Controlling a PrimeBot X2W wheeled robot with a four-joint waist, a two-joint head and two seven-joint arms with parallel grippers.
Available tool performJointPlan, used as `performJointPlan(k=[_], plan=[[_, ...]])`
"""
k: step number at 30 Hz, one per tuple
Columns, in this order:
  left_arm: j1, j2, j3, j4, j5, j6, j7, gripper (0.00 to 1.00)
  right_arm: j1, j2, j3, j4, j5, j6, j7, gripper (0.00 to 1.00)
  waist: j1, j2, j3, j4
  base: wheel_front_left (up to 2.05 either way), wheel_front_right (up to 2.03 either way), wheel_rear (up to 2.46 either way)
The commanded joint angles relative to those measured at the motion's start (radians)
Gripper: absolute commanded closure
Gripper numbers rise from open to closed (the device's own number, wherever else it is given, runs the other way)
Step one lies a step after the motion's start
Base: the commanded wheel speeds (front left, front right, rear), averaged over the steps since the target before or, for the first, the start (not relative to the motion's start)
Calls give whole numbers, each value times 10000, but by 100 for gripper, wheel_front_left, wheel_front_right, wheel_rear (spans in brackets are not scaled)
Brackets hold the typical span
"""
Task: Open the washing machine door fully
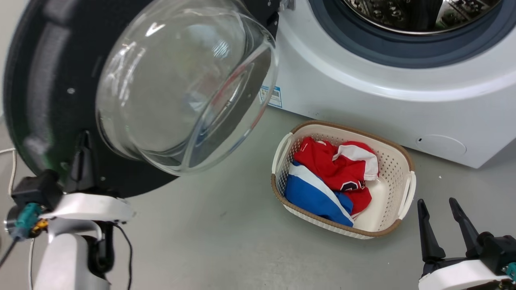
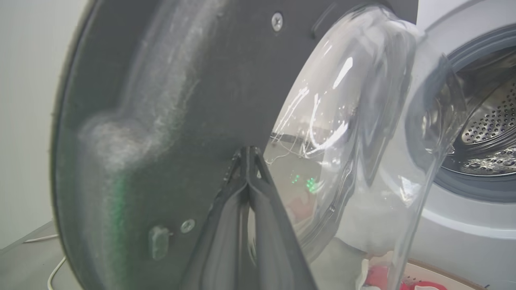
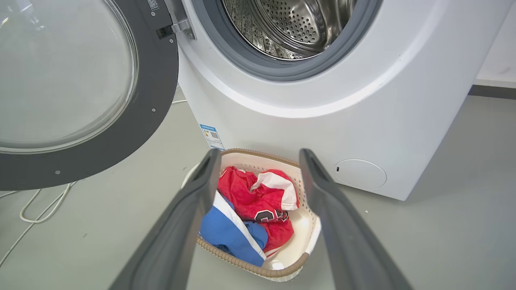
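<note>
White washing machine, steel drum exposed. We note the washing machine door swung out at the machine's left: black inner frame, clear domed glass bowl bulging toward us. Grey floor, pale wall. Cream laundry basket holds red-and-blue clothes. Left gripper clenched, fingertips on the frame. Right gripper spread, empty.

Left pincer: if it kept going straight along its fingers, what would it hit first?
The washing machine door. The left pincer, shut, points into its black inner frame just beside the glass bowl; the tips look to be against it, though contact is hard to confirm.
</note>
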Motion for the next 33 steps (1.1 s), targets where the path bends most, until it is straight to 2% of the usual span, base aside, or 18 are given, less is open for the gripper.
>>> performJointPlan(k=[1,9,16,33], plan=[[-293,220,230,176,-64,-37,25,100,-28,-92,-29,-113,-27,-3,68,0,-1,-1,193,-118,0,0,0],[-1127,681,1469,1098,-338,-125,25,100,95,-329,-153,-645,-94,-3,346,0,-1,-1,676,-390,0,0,0],[-1637,959,2178,1703,-187,-362,26,100,107,-461,-268,-1054,-129,-3,587,0,-1,-1,987,-531,0,0,0],[-2077,740,2689,2130,535,-764,24,100,144,-328,-414,-1300,-182,-3,767,0,-1,-1,992,-399,0,0,0]])
